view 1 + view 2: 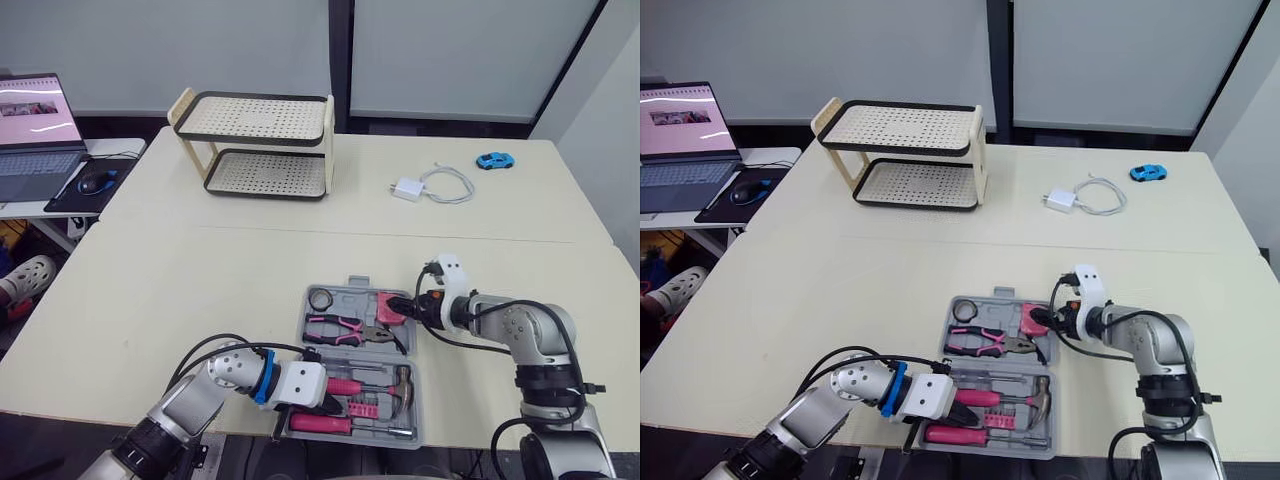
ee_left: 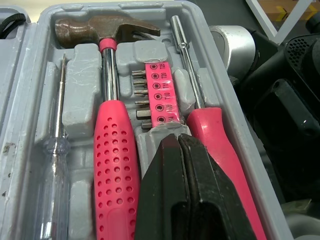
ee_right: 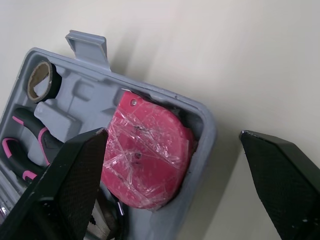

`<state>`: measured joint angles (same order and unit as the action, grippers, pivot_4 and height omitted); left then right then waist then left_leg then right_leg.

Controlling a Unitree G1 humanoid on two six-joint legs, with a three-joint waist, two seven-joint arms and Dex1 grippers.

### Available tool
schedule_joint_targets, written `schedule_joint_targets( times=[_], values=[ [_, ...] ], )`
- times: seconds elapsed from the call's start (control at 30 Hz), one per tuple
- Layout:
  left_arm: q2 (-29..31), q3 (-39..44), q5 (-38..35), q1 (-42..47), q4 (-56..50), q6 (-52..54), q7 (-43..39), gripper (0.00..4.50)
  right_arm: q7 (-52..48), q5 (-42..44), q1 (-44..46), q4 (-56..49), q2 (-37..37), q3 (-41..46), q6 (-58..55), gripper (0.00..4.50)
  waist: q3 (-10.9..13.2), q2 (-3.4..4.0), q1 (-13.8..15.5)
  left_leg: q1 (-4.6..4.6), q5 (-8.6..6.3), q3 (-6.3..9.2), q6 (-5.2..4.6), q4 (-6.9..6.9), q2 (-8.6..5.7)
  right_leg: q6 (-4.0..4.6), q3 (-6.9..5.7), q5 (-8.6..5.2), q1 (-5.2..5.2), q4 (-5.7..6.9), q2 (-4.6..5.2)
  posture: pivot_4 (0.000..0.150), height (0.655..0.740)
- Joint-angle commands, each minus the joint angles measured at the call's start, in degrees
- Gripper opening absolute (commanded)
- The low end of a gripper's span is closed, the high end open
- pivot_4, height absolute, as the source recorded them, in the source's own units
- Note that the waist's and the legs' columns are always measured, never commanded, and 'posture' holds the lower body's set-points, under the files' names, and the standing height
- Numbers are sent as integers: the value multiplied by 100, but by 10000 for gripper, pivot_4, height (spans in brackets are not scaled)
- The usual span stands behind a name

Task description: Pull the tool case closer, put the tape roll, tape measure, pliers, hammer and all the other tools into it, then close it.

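tool case [image 1: 346, 295]: lid open.
left fingers [image 2: 165, 200]: pressed together, empty, over case's front half beside hammer [image 2: 112, 150].
right fingers [image 3: 70, 185]: spread wide, empty, astride tape measure [image 3: 145, 155] in case's back right corner.

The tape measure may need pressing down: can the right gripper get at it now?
Likely yes: the open right gripper faces the tape measure, lying uncovered in the tool case corner, nothing between.

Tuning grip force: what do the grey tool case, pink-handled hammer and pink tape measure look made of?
Grey moulded tool case: matte scuffed plastic. Pink-handled hammer: dull brownish steel head, shiny metal shaft, dimpled grip, probably rubber or plastic. Pink tape measure: likely plastic shell under wrinkled clear film.
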<state>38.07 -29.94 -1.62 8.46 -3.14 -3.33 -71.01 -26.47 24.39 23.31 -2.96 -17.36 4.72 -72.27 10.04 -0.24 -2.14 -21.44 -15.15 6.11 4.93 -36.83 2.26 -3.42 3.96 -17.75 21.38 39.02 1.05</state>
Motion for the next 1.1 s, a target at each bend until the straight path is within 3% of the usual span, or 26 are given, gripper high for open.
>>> schedule_joint_targets(
  times=[0.03, 0.63, 1.1],
  values=[
    [23, -254, 396, -62, 403, 17, -13, 0, -109, 163, 58, 135, 96, -184, -101, 44748, -17, 11, -16, 0, 0, 0, 0, 0, 0, 0, 0, 0, 0, 0, 0, 1500, 7350],
    [177, -333, 440, 27, 551, -120, -228, 0, -1426, 666, 402, 762, -112, -303, 600, 44748, -44, 28, -150, 5, -1, -3, -3, 9, 0, -1, 6, 0, 1, -1, -2, 1500, 7350],
    [226, -249, 321, 15, 225, 160, -207, 0, -2125, 702, 408, 212, -438, -463, 1306, 44748, -38, 32, -173, 2, -1, -2, -4, 13, 1, -1, 5, -1, 5, -2, -4, 1500, 7350]
  ],
)
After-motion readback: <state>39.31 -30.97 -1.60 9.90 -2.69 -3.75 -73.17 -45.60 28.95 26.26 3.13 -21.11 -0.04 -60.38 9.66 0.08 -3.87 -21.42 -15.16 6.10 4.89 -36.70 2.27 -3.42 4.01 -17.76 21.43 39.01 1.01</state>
